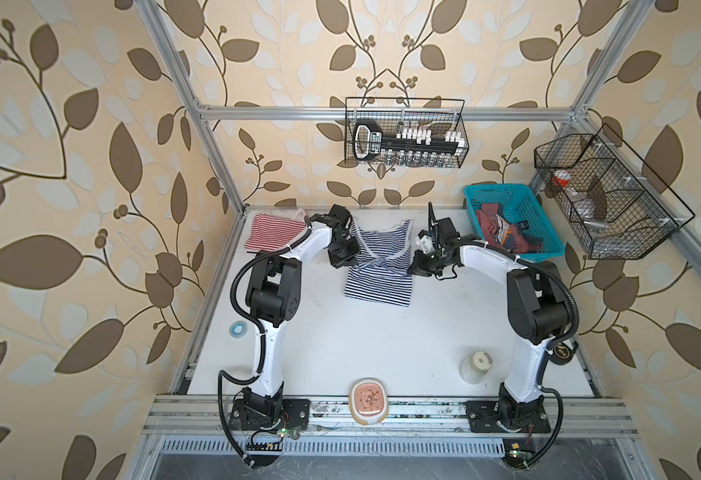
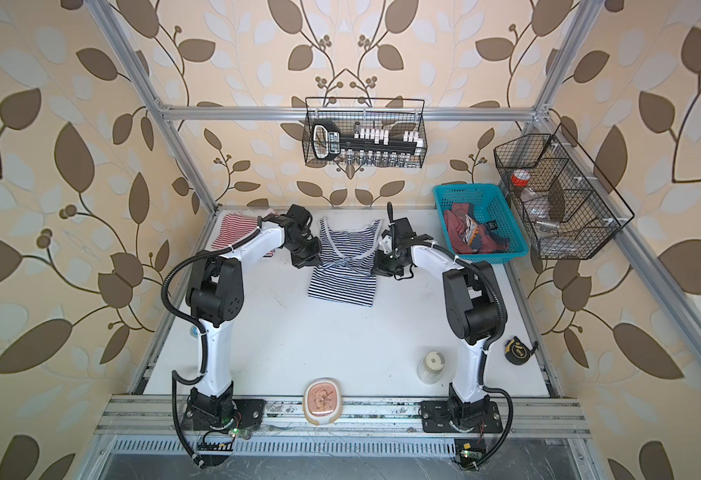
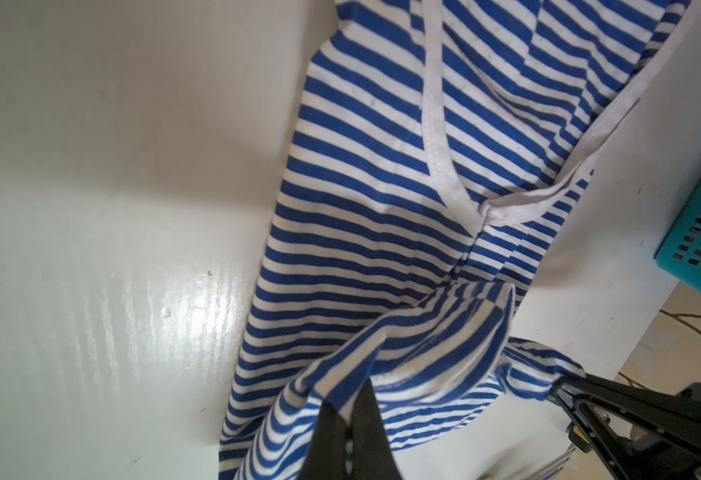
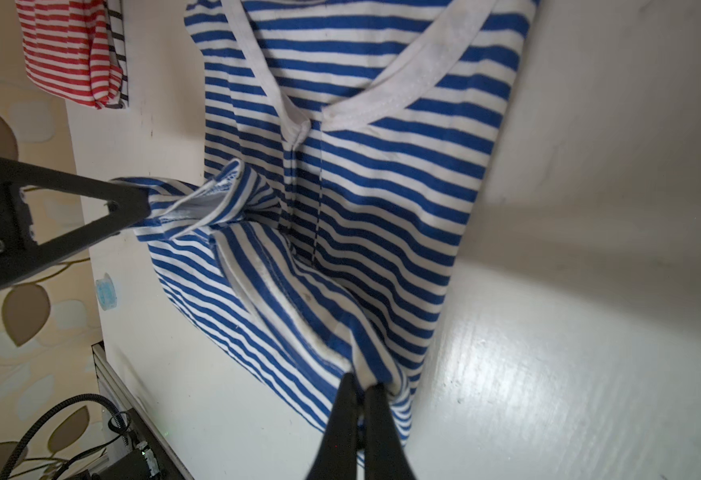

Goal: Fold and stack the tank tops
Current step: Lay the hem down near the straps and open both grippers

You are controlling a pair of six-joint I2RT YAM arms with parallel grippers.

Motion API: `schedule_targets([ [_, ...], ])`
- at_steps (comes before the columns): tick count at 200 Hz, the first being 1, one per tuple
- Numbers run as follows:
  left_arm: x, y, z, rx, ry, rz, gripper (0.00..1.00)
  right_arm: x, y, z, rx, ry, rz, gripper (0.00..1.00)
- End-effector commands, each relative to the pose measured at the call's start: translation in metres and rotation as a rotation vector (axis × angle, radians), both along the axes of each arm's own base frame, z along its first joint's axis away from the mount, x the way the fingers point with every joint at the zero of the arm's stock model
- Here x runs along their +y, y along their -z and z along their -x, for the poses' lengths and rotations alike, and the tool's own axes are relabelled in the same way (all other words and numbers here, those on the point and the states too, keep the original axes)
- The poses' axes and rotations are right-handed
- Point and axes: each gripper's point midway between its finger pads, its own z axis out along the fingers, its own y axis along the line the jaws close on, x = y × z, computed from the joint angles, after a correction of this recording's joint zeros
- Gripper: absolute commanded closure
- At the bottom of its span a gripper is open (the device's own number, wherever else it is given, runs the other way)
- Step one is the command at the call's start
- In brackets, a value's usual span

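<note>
Fold under way on navy-and-white striped tank top (image 1: 377, 286), mid-table toward far edge, straps pointing far. Looks like a bottom-up half fold: stitched edge, pale inside showing, slack between both grippers, roughly level with bottom of V-neck and raised off body of top.

Left gripper (image 3: 355, 415): fingers clenched on left end of that edge, cloth bunched over tips. Same grip seen from right wrist view, tips pinching a rolled corner. Right gripper (image 4: 361, 388): fingers (image 4: 342, 419) pressed together on right end, striped cloth draped out of the nip. No gap in either pair beyond cloth thickness.

Next move, by my read: let go of both ends about where they are now. Risk with uneven release: skewed fold. Soft knit, so likely wrinkles along centre pucker below V-neck.

Rest of task: red-and-white striped tank top (image 1: 269, 235) folded at far left corner of table (image 1: 340, 353), likely start of stack. Dusty red tank top (image 1: 494, 226) crumpled in teal basket (image 1: 546, 249) at far right, not yet folded. Roughly mid-job. To do: finish navy one, place on red-striped one, then fetch third
</note>
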Motion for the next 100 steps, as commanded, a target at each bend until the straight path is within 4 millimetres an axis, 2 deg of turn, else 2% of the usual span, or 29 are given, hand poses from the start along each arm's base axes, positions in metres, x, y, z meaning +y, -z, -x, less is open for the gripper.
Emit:
schedule_targets([
  [1,0.002,-0.008,-0.006,-0.011,0.015,0.011,1.0,0.002,0.001,-0.008,0.006,-0.004,-0.015,1.0],
  [26,0.003,-0.003,-0.009,-0.001,0.01,0.014,1.0,0.002,0.008,-0.011,0.024,-0.003,-0.016,1.0],
  [54,0.004,0.0,-0.014,0.006,-0.002,0.029,0.79,0.001,0.017,-0.012,0.043,0.002,-0.016,1.0],
  [77,0.002,-0.004,-0.016,0.002,-0.011,0.054,0.58,0.001,0.019,-0.013,0.048,0.005,-0.018,0.8],
  [100,-0.001,-0.01,-0.016,-0.007,-0.013,0.076,0.54,0.001,0.015,-0.012,0.04,0.012,-0.025,0.72],
])
